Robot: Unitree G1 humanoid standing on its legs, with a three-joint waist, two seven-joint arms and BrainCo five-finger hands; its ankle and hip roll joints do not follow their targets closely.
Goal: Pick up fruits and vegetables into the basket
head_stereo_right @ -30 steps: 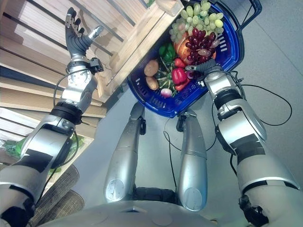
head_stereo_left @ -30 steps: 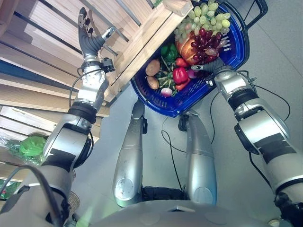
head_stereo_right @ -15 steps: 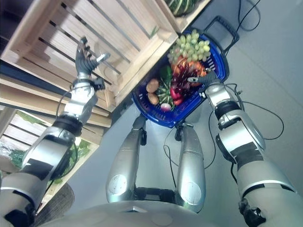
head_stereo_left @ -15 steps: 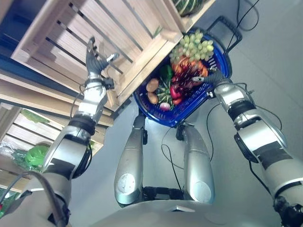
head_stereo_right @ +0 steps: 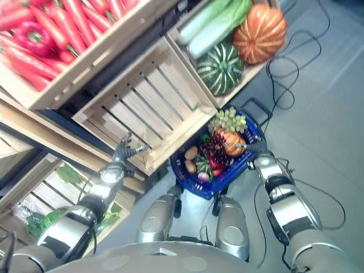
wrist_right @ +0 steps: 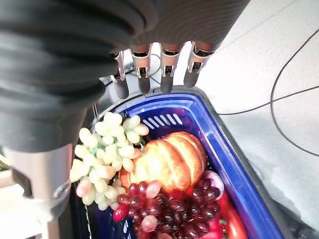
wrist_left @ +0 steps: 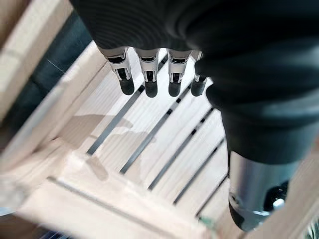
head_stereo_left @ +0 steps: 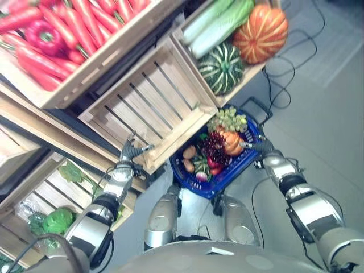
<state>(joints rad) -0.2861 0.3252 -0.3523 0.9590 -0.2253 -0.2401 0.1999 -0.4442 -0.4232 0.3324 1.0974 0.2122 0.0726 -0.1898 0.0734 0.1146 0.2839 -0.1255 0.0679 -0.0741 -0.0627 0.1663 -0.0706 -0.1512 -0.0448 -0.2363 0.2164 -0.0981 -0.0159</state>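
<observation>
Left hand (head_stereo_left: 132, 151), fingers straight and spread, holds nothing, raised at the front of a bare slatted crate (head_stereo_left: 149, 102). Right hand (head_stereo_left: 255, 147) at the rim of the blue basket (head_stereo_left: 230, 177), fingers straight over it, gripping nothing visible. The basket holds green grapes (wrist_right: 102, 149), red grapes (wrist_right: 167, 209), a small orange pumpkin (wrist_right: 167, 159), potatoes (head_stereo_left: 189, 152) and red peppers (head_stereo_left: 214, 165). Farther off, shelf crates carry a striped green squash (head_stereo_left: 222, 67), a big orange pumpkin (head_stereo_left: 260, 33) and long red peppers.

I see bright, even light all over. The grey floor (wrist_right: 279, 59) looks pale, almost white. The blue basket (wrist_right: 227, 149) shines a little at its rim. Soft grey shadows lie on the wooden crate (wrist_left: 164, 149).
</observation>
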